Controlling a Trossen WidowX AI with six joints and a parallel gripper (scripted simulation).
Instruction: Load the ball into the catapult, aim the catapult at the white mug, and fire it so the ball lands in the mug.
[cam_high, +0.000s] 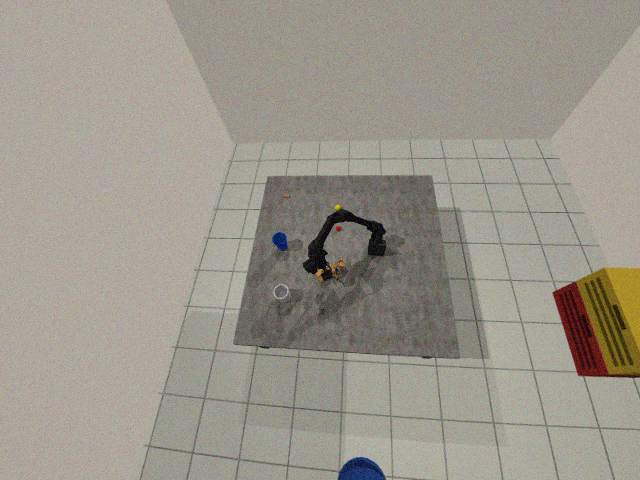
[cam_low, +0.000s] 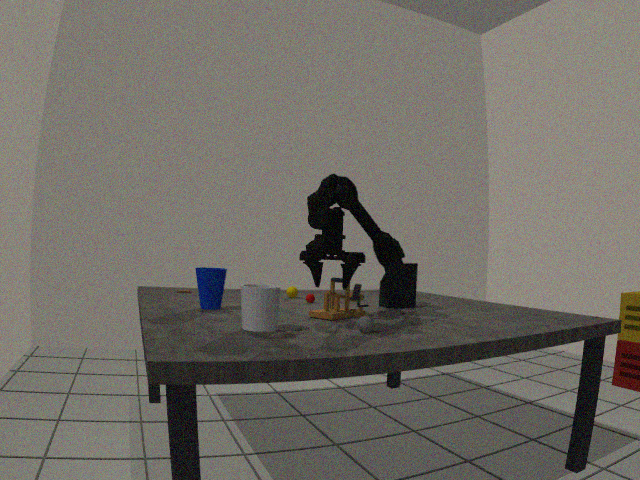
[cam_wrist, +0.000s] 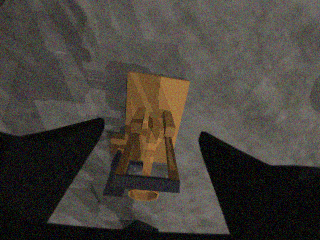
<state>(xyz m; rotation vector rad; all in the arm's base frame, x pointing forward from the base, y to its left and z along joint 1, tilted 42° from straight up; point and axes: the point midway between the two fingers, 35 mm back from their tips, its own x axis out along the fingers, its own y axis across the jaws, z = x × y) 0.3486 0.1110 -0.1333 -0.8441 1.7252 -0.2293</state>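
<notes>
The wooden catapult (cam_high: 341, 264) (cam_low: 336, 314) (cam_wrist: 172, 95) stands on the table in front of the arm. Its cup (cam_wrist: 143, 195) shows beyond the dark crossbar in the wrist view; I see no ball in it. My gripper (cam_high: 327, 273) (cam_low: 331, 286) (cam_wrist: 153, 129) is wide open and empty above the catapult, one finger on each side of its frame in the wrist view. The white mug (cam_high: 281, 284) (cam_low: 260, 308) stands upright at the left front. A faint dark roundish spot in the arm's shadow near the catapult may be a grey ball; I cannot tell.
A blue cup (cam_high: 279, 239) (cam_low: 210, 288) stands behind the mug. A red ball (cam_high: 338, 227) (cam_low: 310, 298) and a yellow ball (cam_high: 338, 207) (cam_low: 292, 292) lie behind the catapult. A small orange piece (cam_high: 286, 195) (cam_low: 183, 291) lies at the far left.
</notes>
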